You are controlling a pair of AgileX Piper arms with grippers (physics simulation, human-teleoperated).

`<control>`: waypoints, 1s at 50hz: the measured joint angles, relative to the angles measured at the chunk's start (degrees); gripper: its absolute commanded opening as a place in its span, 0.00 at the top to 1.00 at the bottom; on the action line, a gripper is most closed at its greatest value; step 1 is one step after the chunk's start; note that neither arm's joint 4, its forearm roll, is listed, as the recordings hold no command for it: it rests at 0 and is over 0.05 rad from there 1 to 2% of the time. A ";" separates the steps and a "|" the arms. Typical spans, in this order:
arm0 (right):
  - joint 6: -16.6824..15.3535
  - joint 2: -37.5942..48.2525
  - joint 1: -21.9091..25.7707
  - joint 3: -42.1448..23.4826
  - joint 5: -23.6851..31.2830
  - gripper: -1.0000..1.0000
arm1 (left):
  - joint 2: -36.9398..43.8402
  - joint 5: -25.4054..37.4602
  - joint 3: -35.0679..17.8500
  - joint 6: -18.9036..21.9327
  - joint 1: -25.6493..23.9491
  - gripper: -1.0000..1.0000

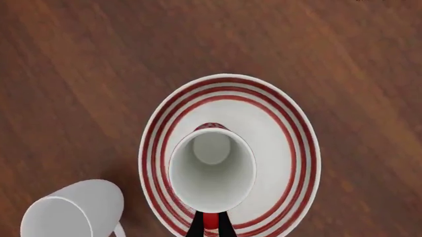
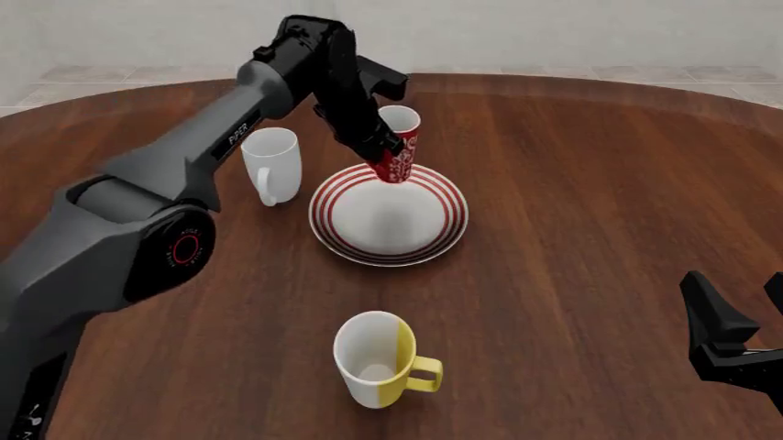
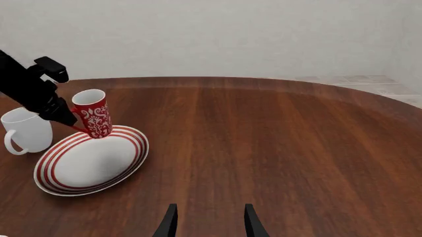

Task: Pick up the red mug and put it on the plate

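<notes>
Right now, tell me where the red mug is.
In the front view the red mug sits at the far rim of the striped plate, upright, held by its handle in the left gripper, with the plain white mug to its left.

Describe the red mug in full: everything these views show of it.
The red mug is tall, glossy like glazed ceramic, red with a white floral pattern and a plain white, empty inside. It is upright, mouth open upward. The left gripper is shut on its handle side, where a red strip shows between the fingers in the left wrist view. Its base meets the far rim of the plate; whether it rests there or just hovers cannot be told.
</notes>
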 measured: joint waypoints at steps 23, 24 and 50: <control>0.00 0.00 0.00 0.00 0.00 0.00 | 3.22 -1.35 -0.90 -1.54 -0.22 1.00; 0.00 0.00 0.00 0.00 0.00 0.00 | 3.33 -1.42 -0.86 -1.58 -0.18 1.00; 0.00 0.00 0.00 0.00 0.00 0.00 | 5.90 -2.83 -0.17 -1.46 1.55 1.00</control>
